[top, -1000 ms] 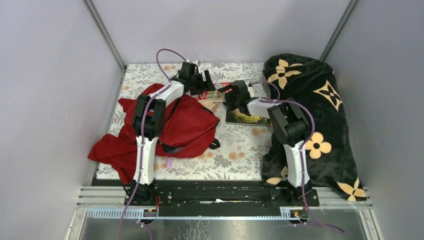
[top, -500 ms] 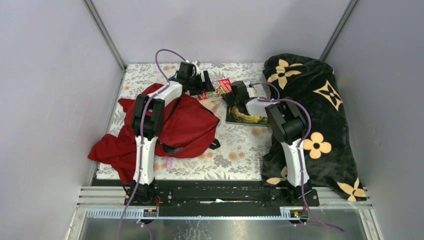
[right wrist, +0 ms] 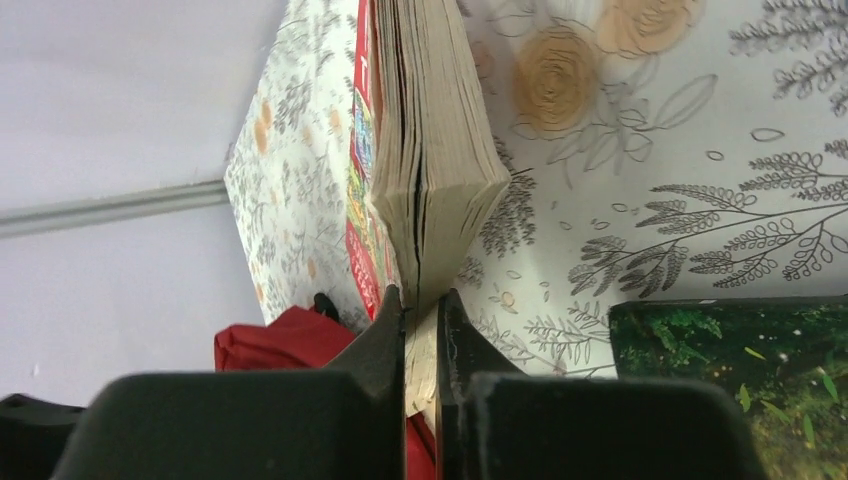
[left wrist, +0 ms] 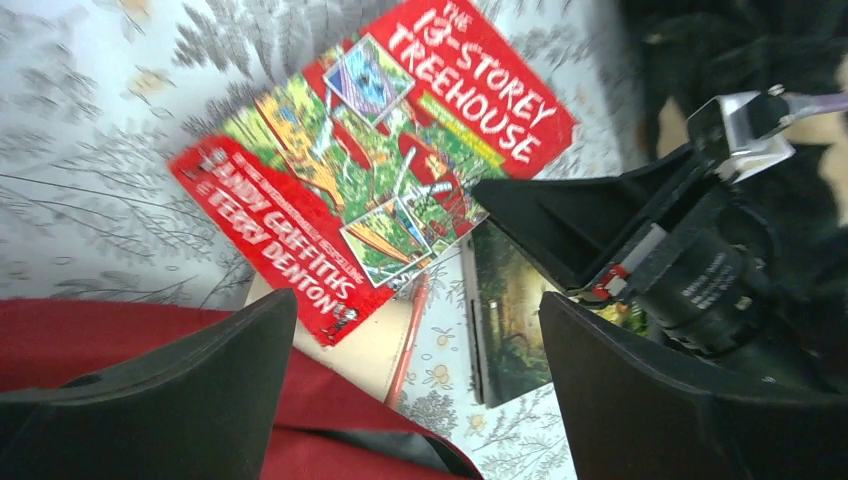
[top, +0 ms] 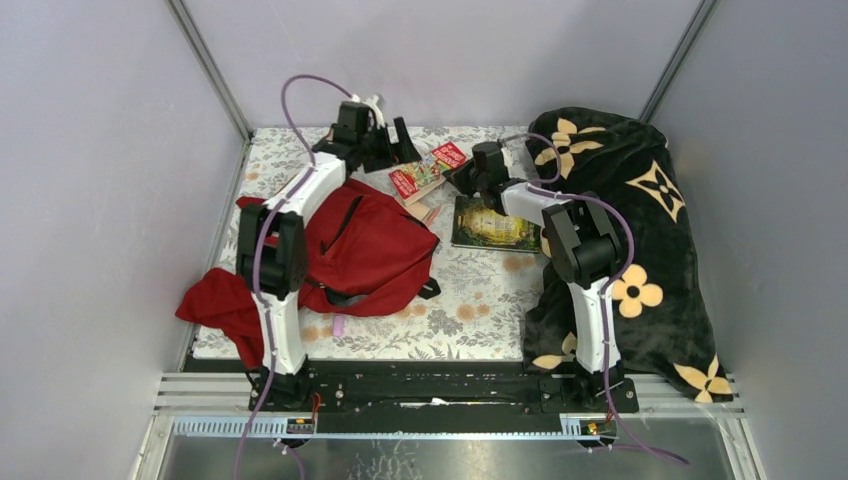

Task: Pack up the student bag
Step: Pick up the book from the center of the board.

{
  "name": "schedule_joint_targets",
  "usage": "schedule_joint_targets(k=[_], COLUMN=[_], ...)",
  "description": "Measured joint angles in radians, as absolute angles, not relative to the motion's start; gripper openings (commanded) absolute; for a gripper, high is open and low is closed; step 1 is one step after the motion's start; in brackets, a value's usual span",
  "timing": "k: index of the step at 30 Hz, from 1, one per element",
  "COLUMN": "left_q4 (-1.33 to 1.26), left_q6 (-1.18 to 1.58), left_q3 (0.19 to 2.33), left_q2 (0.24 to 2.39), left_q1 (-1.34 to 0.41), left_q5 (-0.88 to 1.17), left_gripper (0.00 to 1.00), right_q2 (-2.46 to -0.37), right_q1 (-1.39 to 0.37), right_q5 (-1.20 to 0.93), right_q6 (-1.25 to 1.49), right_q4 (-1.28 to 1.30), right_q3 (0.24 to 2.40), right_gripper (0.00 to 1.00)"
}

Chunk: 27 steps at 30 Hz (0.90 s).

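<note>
The large dark-red fabric backpack (top: 375, 245) w/ black straps lies slumped flat on the floral-print bench (top: 470, 310), left of centre, partly under the left arm. A thin red cloth (top: 215, 305) is bunched at its near-left side. It looks soft and floppy, prob. light while unfilled, and w/ no stiffness of its own the mouth likely sags shut unless sth holds it. A dark slit runs down its upper face, prob. the zip opening, though the top view can't confirm that. Best hold, as a judgement: pinch the fabric lip right beside the zip, or a strap, and lift to tent the opening. Grabbing mid-panel would likely just gather cloth. The left tool (left wrist: 418, 310) hangs released, fingers wide apart, over the bag's far-right edge. Below it tilts the red paperback (left wrist: 370, 170), "The 13-Storey Treehouse". The right tool (right wrist: 420, 295) is clenched on that paperback's page edge, holding it off the bench near the bag. The grip is thin and at one corner, so the book may droop or twist. A green-covered book (top: 492, 225) lies flat just right of the bag, and a black blanket (top: 620, 180) w/ tan flowers is heaped along the right side.
</note>
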<state>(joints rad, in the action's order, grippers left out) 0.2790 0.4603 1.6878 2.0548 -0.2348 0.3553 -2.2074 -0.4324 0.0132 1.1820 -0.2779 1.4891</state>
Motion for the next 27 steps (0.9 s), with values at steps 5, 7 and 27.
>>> schedule_joint_targets(k=[5, 7, 27], left_q4=[0.342, 0.357, 0.396], left_q6=[0.44, 0.427, 0.381], left_q3=[1.733, 1.737, 1.518], left_q2=[1.92, 1.863, 1.696], left_q1=[-0.198, -0.188, -0.193], left_q5=[0.343, 0.344, 0.816], left_gripper=[0.99, 0.99, 0.99], right_q2=[-2.107, -2.034, -1.521], right_q1=[-0.409, -0.397, -0.319], right_q5=[-0.054, -0.078, -0.746], right_q6=[1.033, 0.972, 0.628], right_q4=[-0.236, -0.216, -0.056], right_q3=[1.484, 1.466, 1.235], right_gripper=[0.0, 0.0, 0.0])
